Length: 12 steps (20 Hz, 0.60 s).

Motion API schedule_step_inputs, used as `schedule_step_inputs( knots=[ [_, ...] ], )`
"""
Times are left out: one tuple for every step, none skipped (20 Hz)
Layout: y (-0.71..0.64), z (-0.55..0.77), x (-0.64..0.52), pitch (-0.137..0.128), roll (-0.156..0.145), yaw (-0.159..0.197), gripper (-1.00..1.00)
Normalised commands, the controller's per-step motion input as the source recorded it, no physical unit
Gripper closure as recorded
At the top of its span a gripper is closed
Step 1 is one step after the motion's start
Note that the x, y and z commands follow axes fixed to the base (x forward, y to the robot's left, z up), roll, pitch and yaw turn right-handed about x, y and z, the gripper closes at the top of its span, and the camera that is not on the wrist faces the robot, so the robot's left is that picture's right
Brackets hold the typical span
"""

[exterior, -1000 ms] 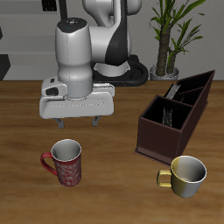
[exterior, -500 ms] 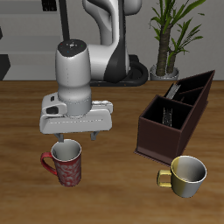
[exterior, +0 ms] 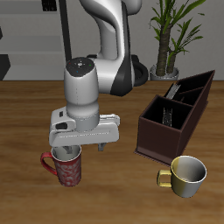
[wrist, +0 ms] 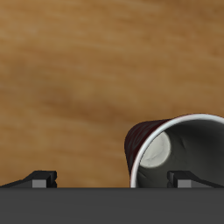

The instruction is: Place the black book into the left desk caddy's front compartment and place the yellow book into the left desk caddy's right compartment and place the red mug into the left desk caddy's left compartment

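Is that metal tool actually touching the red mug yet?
Cannot tell. In the exterior view the tool overlaps the red mug rim; the wrist view shows no plain contact or gap.

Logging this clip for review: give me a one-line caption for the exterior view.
Gripper open, lowered at the rim of the red mug, with the brown caddy and a cream mug nearby on the table.

Gripper (exterior: 85, 150) points down; fingers (exterior: 104, 145) spread apart.
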Motion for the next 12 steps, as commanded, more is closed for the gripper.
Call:
schedule_step_inputs(
  knots=[
    [0.12,-0.42,0.11,0.036,0.024,0.080,-1.00],
    [-0.05,0.00,-0.07,0.000,0.000,0.000,-1.00],
    [0.15,-0.83,0.14,0.110,0.061,-0.066,-1.00],
    [-0.02,-0.39,0.00,0.052,-0.065,0.024,-1.00],
    [-0.03,-0.27,-0.05,0.006,-0.026,-0.045,1.00],
    [0.07,-0.31,-0.04,0.044,0.103,-0.036,1.00],
    [-0.15,-0.22,-0.04,0.034,-0.040,-0.003,1.00],
    [-0.09,-0.16,0.02,-0.003,-0.034,0.013,1.00],
    [-0.10,-0.06,-0.11,0.012,0.005,-0.015,1.00],
    [-0.23,-0.08,-0.02,0.011,-0.055,-0.030,1.00],
    [-0.06,-0.02,-0.05,-0.001,-0.012,-0.003,1.00],
    [-0.07,-0.02,-0.05,0.008,0.028,-0.004,1.00]
  ],
)
